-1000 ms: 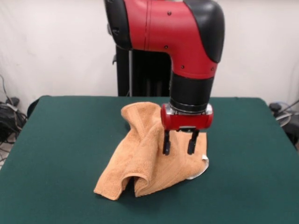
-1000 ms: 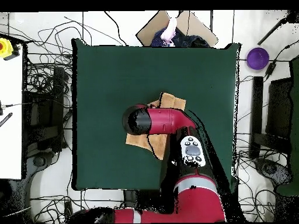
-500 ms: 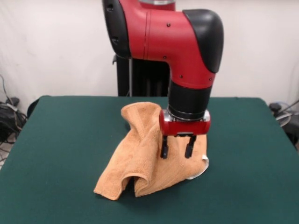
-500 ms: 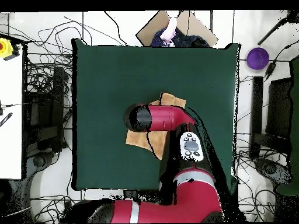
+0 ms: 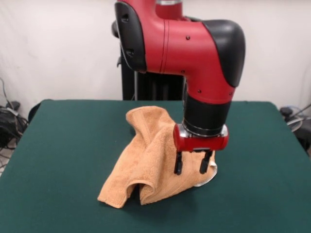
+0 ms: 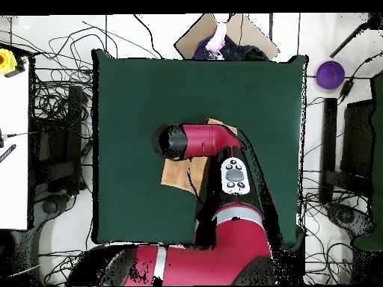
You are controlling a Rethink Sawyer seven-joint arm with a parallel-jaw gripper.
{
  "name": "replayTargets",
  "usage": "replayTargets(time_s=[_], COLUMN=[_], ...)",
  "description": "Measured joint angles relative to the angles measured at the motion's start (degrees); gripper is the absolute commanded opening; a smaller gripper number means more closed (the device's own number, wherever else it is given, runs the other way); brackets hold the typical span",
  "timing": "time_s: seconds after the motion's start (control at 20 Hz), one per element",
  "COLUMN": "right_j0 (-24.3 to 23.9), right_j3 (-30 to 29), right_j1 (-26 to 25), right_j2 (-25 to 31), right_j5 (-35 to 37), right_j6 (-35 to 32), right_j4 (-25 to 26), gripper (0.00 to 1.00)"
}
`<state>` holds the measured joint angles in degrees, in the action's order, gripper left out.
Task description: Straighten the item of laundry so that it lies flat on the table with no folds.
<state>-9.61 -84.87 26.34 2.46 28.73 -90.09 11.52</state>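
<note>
My jaws [image 5: 193, 165] stood apart, tips pointing straight down, empty, low over the towel's [image 5: 148, 155] edge nearest the small white tag [image 5: 210, 175]. Above them my wrist hung vertical from a bent red-and-black arm [image 6: 200, 143] that covered most of the cloth from overhead. The orange-tan towel lay crumpled near the middle of the green bench [image 5: 58, 160], one corner humped up at the back, a rolled fold open at the front.
</note>
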Motion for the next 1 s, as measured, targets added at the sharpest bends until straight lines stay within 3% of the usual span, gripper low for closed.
replayTargets(time_s=[1.0], right_j0=[-0.17], right_j3=[2.35], right_j1=[-2.71], right_j2=[0.00], right_j5=[0.14], right_j6=[0.00], right_j4=[-2.16], gripper=[1.00])
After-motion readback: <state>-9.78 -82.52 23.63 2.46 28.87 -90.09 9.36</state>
